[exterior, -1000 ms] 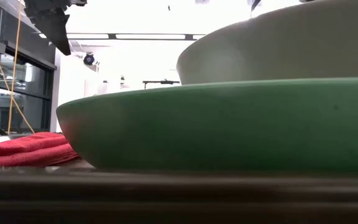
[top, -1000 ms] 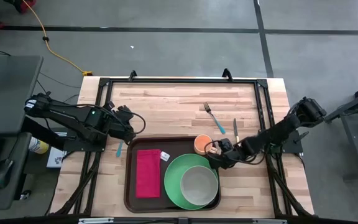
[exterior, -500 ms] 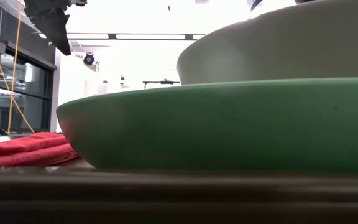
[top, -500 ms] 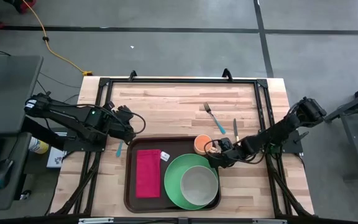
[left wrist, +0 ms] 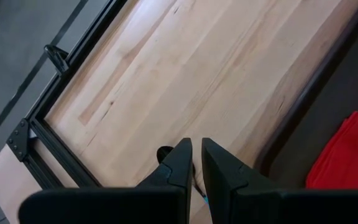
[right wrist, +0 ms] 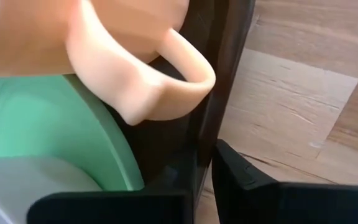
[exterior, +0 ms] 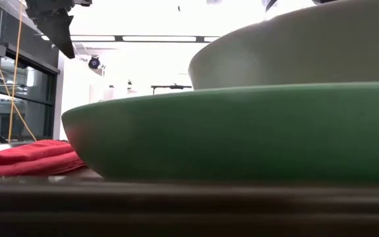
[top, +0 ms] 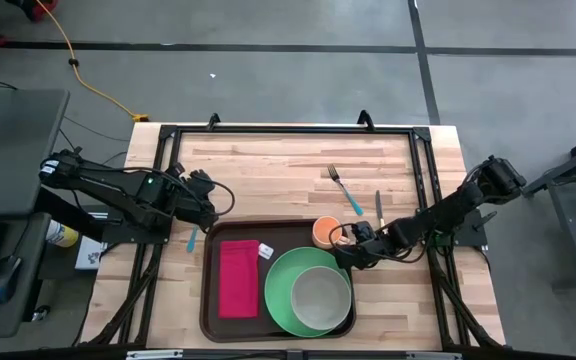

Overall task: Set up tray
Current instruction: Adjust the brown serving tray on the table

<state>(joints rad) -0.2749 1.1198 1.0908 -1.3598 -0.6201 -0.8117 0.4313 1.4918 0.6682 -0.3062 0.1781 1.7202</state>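
On the desk, near edge: the tray (top: 280, 282) lies flat, its long side along the near edge of the wooden desk (top: 268, 170).
Tray contents: a red napkin (top: 238, 277) on its left part; a green plate (top: 290, 295) on its right part with a grey bowl (top: 319, 297) resting in it; an orange mug (top: 325, 232) at the far right corner, its handle toward my right arm.
My right end effector (top: 347, 249): low at the tray's right rim, just beside the mug's handle (right wrist: 179, 74); fingers (right wrist: 238, 171) drawn together, the rim pinched between them; the handle is just ahead of them.
My left end effector (top: 206, 214): above the desk just off the tray's far left corner; fingers (left wrist: 180, 163) nearly closed, a narrow gap between them, holding nothing that I can see.
Loose cutlery: a blue-handled fork (top: 344, 188) and a knife (top: 378, 207) on the bare desk beyond the mug.
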